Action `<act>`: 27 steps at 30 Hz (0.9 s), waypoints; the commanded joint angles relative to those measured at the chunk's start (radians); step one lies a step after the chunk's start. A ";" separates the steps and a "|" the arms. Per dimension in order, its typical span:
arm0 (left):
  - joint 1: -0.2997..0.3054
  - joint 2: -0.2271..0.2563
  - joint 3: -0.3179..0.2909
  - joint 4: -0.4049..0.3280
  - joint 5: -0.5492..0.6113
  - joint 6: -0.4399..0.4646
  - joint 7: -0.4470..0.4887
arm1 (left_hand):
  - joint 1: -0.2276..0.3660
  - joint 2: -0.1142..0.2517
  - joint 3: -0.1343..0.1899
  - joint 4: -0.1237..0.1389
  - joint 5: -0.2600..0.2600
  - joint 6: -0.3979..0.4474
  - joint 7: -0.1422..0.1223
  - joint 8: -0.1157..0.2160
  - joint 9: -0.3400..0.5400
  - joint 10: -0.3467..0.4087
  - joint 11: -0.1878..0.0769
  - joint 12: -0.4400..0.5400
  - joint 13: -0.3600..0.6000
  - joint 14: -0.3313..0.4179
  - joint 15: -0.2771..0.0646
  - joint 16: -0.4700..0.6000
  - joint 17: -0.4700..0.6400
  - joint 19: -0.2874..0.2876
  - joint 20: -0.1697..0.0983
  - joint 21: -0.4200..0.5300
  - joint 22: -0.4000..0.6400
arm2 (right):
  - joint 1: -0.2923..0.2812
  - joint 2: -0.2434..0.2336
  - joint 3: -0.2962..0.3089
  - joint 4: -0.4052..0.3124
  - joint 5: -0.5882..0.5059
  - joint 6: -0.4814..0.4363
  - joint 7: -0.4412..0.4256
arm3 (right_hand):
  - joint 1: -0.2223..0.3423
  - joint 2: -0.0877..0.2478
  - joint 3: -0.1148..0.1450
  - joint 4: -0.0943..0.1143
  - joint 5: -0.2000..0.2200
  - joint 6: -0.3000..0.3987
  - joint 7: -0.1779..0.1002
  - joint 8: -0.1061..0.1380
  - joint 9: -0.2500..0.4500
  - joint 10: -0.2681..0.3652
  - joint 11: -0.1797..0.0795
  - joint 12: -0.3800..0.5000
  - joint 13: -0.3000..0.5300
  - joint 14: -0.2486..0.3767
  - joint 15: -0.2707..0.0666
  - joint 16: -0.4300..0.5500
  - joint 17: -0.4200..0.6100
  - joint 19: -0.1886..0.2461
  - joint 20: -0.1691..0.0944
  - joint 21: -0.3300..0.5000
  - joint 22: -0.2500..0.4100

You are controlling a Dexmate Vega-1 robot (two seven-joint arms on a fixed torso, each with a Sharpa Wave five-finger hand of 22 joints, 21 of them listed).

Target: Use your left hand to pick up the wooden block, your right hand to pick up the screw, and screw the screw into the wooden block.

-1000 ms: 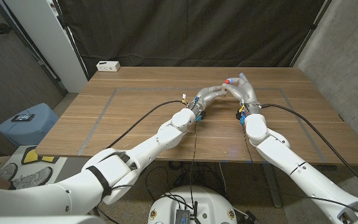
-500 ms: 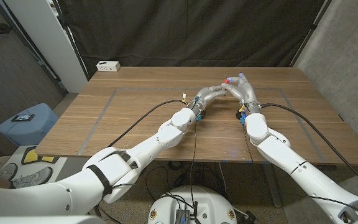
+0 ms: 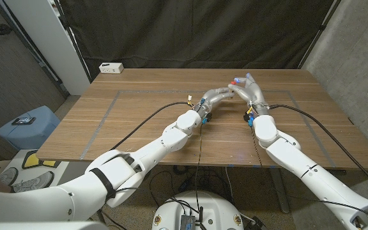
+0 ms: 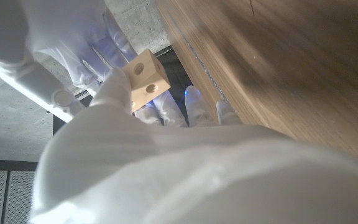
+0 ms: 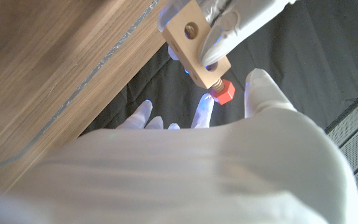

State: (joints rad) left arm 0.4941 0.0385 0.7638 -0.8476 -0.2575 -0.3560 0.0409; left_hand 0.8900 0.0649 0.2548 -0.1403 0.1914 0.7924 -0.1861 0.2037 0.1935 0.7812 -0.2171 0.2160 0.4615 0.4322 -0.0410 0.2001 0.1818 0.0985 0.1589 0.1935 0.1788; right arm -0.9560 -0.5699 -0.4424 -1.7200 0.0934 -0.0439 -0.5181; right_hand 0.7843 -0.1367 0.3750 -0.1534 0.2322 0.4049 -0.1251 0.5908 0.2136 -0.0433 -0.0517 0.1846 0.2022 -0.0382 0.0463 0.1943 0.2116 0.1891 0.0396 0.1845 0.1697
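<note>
Where both arms meet above the far middle of the brown wooden table [image 3: 139, 108], held aloft: the pale square wooden block with round holes [image 4: 145, 81], gripped by the left robot hand [image 3: 217, 97], fingers closed round it. Jutting from one face of that block, the red hex-headed screw [image 5: 223, 92], its threaded shank already seated in a hole. Just beside it on the right, the right robot hand [image 3: 248, 89], open, fingers spread around the screw head, not pinching it. Off at the table's far left corner, a small white box [image 3: 111, 67].
</note>
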 commanded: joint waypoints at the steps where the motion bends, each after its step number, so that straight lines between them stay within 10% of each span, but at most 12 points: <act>1: -0.001 0.010 0.008 -0.007 0.027 -0.012 0.018 | 0.001 -0.003 0.003 -0.003 -0.002 0.013 -0.006 0.006 0.003 0.010 0.000 0.007 0.002 0.006 -0.056 0.001 -0.001 0.005 0.001 0.009 0.003 | -0.003 -0.010 0.006 -0.016 -0.010 -0.012 -0.003 | -0.014 0.005 0.002 0.009 -0.006 -0.002 0.002 -0.006 0.000 -0.004 0.003 0.007 0.003 -0.006 -0.001 0.004 0.005 -0.006 -0.002 0.002 0.003; 27: 0.010 0.020 0.012 -0.019 0.059 -0.035 0.054 | 0.027 0.002 0.013 -0.016 0.001 0.021 -0.009 0.008 0.002 0.012 -0.001 0.005 0.002 -0.002 -0.063 0.000 0.001 0.004 -0.003 0.008 0.003 | -0.023 -0.054 0.034 -0.090 -0.017 -0.070 0.009 | -0.055 0.038 0.004 0.031 -0.005 0.000 0.023 -0.016 -0.001 0.008 0.021 0.015 0.003 -0.012 0.011 0.007 0.006 -0.008 0.001 0.005 0.003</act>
State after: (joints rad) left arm 0.4993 0.0567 0.7754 -0.8640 -0.2078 -0.3834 0.0853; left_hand 0.9071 0.0649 0.2667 -0.1534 0.1913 0.8024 -0.1970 0.2084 0.1929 0.7839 -0.2200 0.2159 0.4609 0.4281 -0.0451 0.2001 0.1818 0.0986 0.1589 0.1935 0.1788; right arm -0.9710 -0.6031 -0.4216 -1.7738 0.0784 -0.0810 -0.5188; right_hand 0.7396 -0.0997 0.3794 -0.1266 0.2322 0.4056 -0.1104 0.5761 0.2091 -0.0303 -0.0389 0.1925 0.2021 -0.0453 0.0535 0.1943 0.2164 0.1857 0.0431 0.1845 0.1697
